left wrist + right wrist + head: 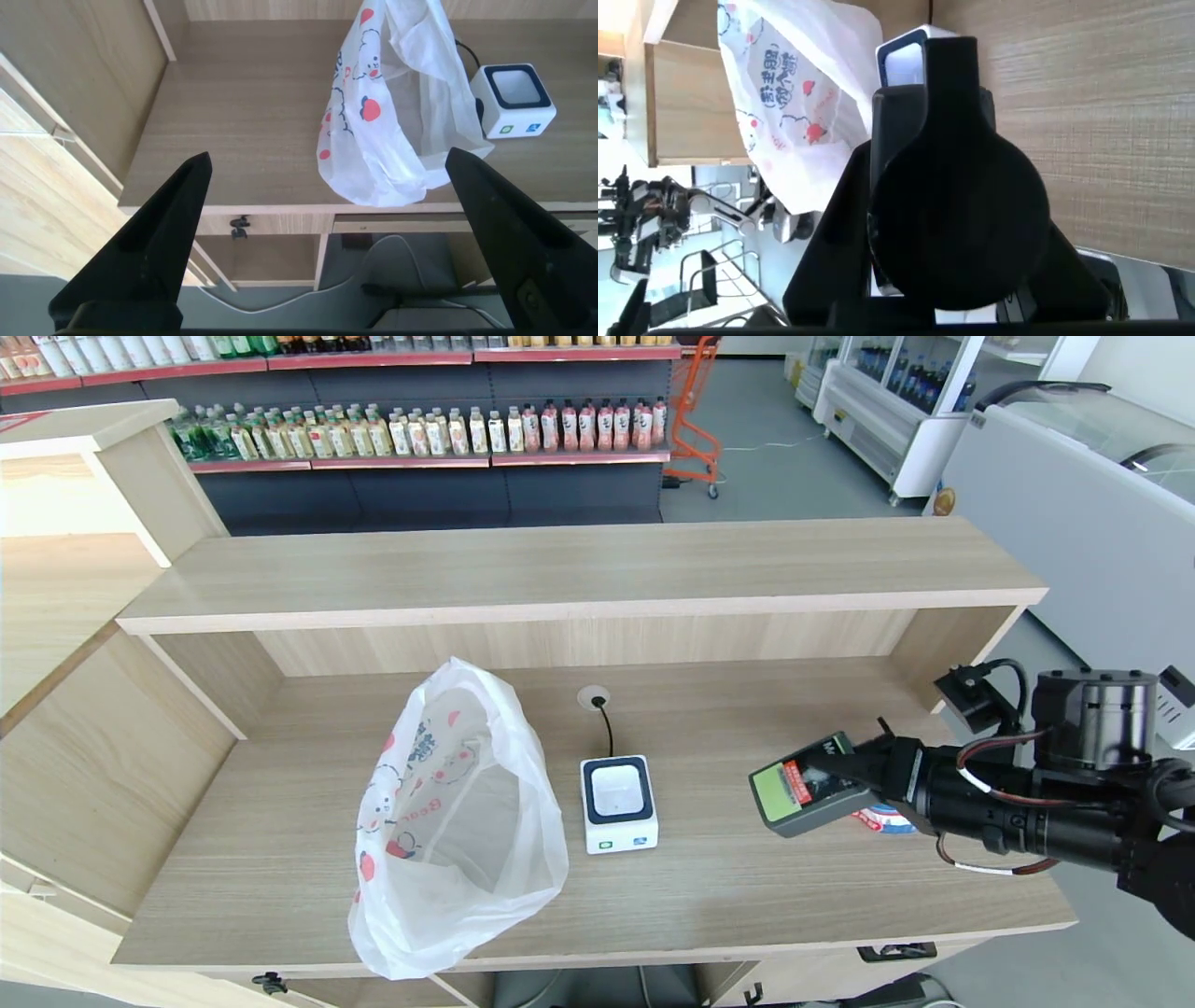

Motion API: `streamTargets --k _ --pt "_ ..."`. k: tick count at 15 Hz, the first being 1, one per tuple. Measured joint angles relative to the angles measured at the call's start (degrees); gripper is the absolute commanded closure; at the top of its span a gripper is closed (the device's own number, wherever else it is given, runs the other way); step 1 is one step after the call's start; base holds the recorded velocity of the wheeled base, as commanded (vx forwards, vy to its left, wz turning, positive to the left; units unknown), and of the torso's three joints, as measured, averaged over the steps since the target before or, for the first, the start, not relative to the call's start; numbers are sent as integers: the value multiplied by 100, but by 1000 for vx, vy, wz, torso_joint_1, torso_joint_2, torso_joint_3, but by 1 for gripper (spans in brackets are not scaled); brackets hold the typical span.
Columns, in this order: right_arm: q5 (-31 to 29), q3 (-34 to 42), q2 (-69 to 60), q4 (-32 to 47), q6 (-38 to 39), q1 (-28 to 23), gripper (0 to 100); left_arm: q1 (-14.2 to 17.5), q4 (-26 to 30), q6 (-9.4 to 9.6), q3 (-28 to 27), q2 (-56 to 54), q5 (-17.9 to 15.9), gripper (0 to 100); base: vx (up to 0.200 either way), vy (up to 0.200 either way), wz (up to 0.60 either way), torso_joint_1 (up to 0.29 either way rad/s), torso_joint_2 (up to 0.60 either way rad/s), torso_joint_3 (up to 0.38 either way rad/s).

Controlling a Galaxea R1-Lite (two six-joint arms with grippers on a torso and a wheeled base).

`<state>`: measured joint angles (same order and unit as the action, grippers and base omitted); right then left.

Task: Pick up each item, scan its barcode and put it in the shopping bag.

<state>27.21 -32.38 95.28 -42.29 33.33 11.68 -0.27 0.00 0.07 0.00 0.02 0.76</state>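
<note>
**Right arm holds box above tabletop, right of scanner**

The right gripper (845, 767) is at the right side of the tabletop (747, 887), its fingers closed on a dark box (794, 795). The box is held clear of the surface and tilted, with a green face and a red label turned up and to the left. It is right of the scanner (618, 801) and apart from it. In the right wrist view the gripper and box (957, 201) block the middle of the scene, with the scanner (904, 58) and bag (785, 84) beyond them.

A small red, white and blue packet (883, 819) lies on the tabletop under the right arm.

The bag (457, 821) stands just left of the scanner, mouth open toward the near side, its lower part hanging over the near edge. The scanner's cable (607, 728) runs to a port at the far side.

The left gripper (327, 163) is off the near left edge of the tabletop, fingers spread wide and holding nothing. The bag (374, 121) and scanner (512, 98) lie ahead of it.
</note>
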Motion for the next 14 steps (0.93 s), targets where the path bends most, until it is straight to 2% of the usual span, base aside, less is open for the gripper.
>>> streamTargets --k 3,6,8,12,14 --pt "0 5 100 -2 -10 28 100 0 0 -5 0 0 2 0 200 0 0 1 2 5" --pt "-67 -37 182 -43 -43 129 100 0 0 -7 0 0 2 0 0 0 0 0 0 0" --pt "-412 -138 315 -43 -77 284 100 0 0 -7 0 0 0 0 0 0 0 0 0 0" --pt "-488 -223 433 -55 -99 612 100 9 0 -65 0 0 0 0 0 200 0 -10 -1 4" --pt "-575 -212 521 -43 -183 857 100 -4 0 -26 0 0 2 0 0 0 0 0 0 0"
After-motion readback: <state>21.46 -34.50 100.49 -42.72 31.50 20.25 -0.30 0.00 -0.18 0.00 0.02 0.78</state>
